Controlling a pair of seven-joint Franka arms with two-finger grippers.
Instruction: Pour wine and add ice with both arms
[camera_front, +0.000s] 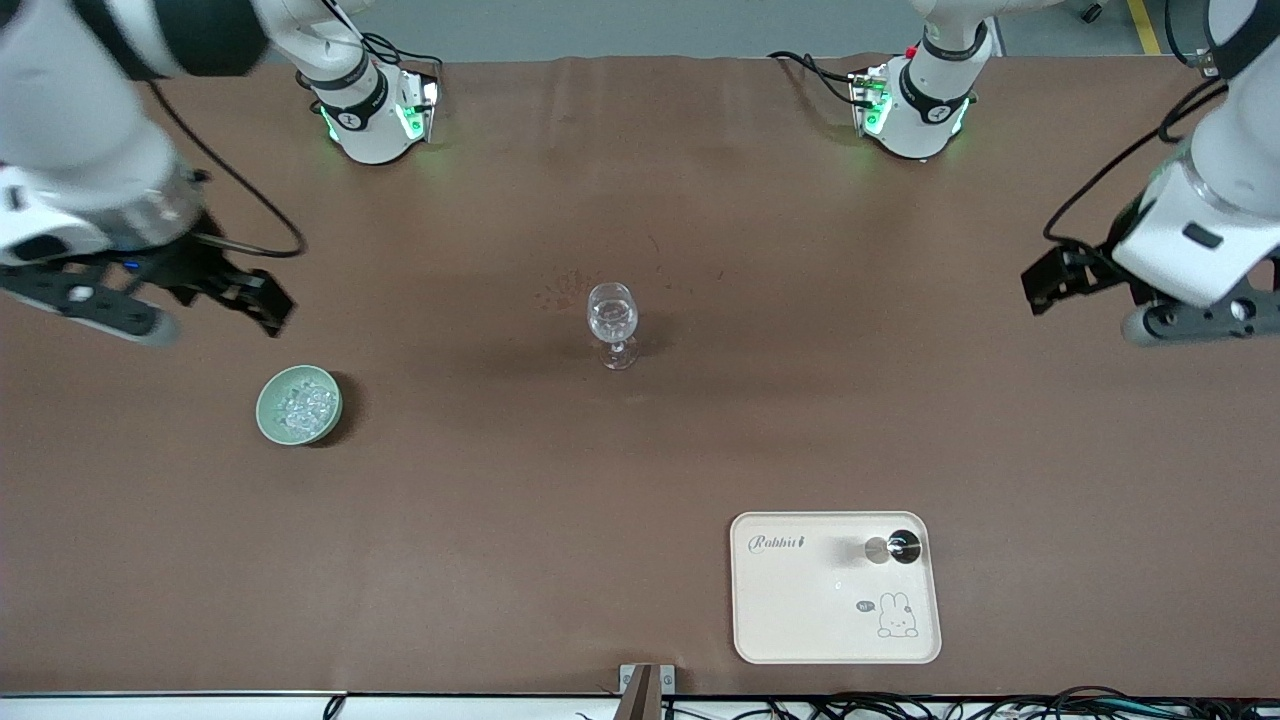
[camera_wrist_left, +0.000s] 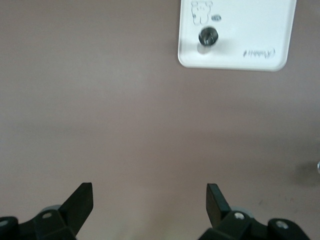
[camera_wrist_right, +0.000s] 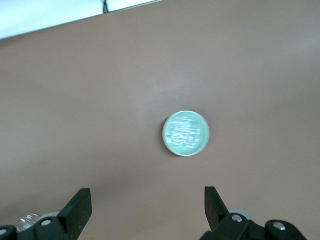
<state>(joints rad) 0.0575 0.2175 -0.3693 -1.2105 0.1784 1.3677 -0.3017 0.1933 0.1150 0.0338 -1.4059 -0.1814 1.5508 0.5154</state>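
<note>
A clear wine glass (camera_front: 612, 322) stands upright at the table's middle. A pale green bowl (camera_front: 266, 404) holding the ice (camera_front: 306, 406) sits toward the right arm's end, nearer the front camera than the glass. My right gripper (camera_front: 256, 299) hangs open and empty over bare table beside the bowl; its wrist view shows the open gripper (camera_wrist_right: 147, 197) with the bowl (camera_wrist_right: 168, 136) and ice (camera_wrist_right: 186, 132) past it. My left gripper (camera_front: 1046, 281) is open and empty over bare table at the left arm's end; its wrist view (camera_wrist_left: 150, 192) shows nothing between the fingers.
A cream tray (camera_front: 800, 610) with a rabbit print lies near the table's front edge, toward the left arm's end. A small dark, metallic round-topped vessel (camera_front: 897, 547) stands on it. The tray (camera_wrist_left: 250, 25) and vessel (camera_wrist_left: 207, 37) also show in the left wrist view.
</note>
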